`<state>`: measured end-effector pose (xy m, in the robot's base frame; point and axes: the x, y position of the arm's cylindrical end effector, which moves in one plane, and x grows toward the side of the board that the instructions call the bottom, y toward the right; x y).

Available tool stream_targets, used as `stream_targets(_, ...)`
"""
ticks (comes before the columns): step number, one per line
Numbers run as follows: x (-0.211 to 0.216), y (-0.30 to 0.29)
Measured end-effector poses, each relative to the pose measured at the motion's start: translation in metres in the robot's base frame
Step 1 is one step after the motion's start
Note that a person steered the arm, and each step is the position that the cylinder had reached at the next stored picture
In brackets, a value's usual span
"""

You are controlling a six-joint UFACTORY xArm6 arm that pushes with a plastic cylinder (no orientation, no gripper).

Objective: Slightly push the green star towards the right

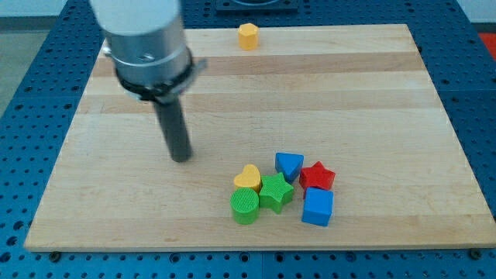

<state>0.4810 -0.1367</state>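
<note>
a pale wooden surface (325, 85) sits on blue pegboard. we have no jaws, only my tip (181, 158), well left of the cluster. the green star (276, 192) touches the yellow heart (247, 178) and green cylinder (245, 206); pushing right risks shoving the red star (317, 176) and blue cube (317, 207). it has no clear long axis.

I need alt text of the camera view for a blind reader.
My tip rests on a wooden board, up-left of a cluster: yellow heart, green star, green cylinder, blue triangle, red star, blue cube. A yellow hexagon sits at the top edge.
</note>
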Motion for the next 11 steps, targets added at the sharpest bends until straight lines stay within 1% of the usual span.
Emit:
stream_targets(1, -0.022, -0.098)
stream_targets(2, -0.051, -0.168)
stream_targets(3, -0.061, -0.168)
stream_targets(4, -0.133, -0.168)
stream_targets(5, -0.195, -0.167)
stream_targets(6, -0.212, -0.168)
stream_targets(7, -0.244, -0.156)
stream_targets(8, -0.287, -0.156)
stream_targets(9, -0.290, -0.141)
stream_targets(10, -0.284, -0.064)
stream_targets(11, -0.250, 0.027)
